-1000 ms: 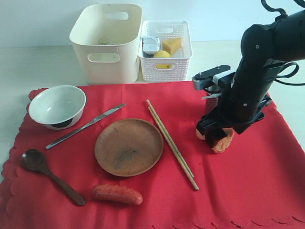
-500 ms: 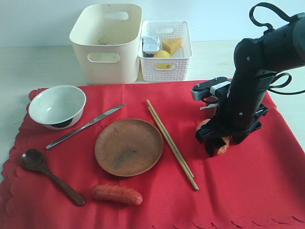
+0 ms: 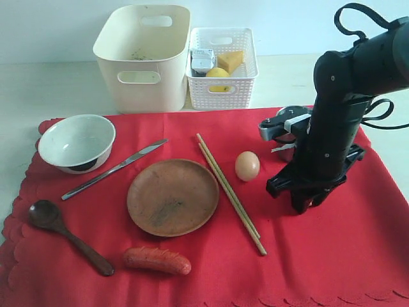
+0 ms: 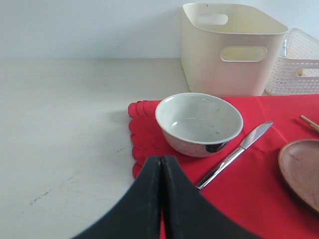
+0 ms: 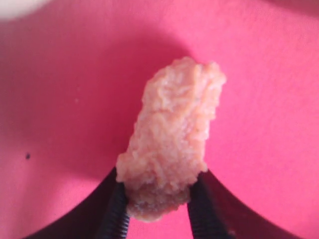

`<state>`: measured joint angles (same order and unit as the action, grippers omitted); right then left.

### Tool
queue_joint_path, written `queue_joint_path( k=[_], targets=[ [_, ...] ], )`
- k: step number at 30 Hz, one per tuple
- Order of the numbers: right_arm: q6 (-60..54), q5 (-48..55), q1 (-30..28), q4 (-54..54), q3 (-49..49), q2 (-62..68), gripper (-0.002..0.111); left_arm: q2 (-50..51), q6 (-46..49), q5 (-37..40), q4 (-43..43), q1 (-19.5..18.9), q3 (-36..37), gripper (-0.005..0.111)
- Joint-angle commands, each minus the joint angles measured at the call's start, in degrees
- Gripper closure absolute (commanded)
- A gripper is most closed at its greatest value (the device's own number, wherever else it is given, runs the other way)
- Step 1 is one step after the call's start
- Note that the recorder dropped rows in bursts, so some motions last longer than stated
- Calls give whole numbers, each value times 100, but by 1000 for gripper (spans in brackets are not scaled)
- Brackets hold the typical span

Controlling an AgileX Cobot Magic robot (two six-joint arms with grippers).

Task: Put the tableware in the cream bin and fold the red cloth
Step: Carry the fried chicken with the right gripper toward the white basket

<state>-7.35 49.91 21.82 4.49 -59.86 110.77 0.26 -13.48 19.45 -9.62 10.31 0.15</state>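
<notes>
On the cloth point(image 3: 358, 256), your right pincer point(image 5: 157, 209) pinches the crumbly lump point(image 5: 174, 129) by its end; squeeze gently, lift straight up. Left pincer point(image 4: 162, 167) sits closed.

On the red cloth point(image 3: 358, 256) lie a white bowl point(image 3: 77, 142), knife point(image 3: 115, 169), wooden plate point(image 3: 172, 197), chopsticks point(image 3: 230, 193), spoon point(image 3: 70, 238), sausage point(image 3: 156, 260) and egg point(image 3: 247, 165). The right pincer point(image 3: 307, 203) points down at the cloth, near the egg. Behind stand a cream bin point(image 3: 144, 96) and a white basket point(image 3: 222, 94).
</notes>
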Motion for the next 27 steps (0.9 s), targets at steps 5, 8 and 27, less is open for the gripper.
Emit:
queue_joint_path(
  k=[5,8,27],
  targets=[
    [-363,1273,-17,-62,-413,-162,108,-26,-23,-66,-17,35,-15,105],
    [-401,1294,-17,-62,-476,-531,108,-26,-23,-66,-17,35,-15,105],
    [-1513,-682,-17,1848,-1193,-1375,108,-26,-23,-66,-17,35,-15,105]
  ],
)
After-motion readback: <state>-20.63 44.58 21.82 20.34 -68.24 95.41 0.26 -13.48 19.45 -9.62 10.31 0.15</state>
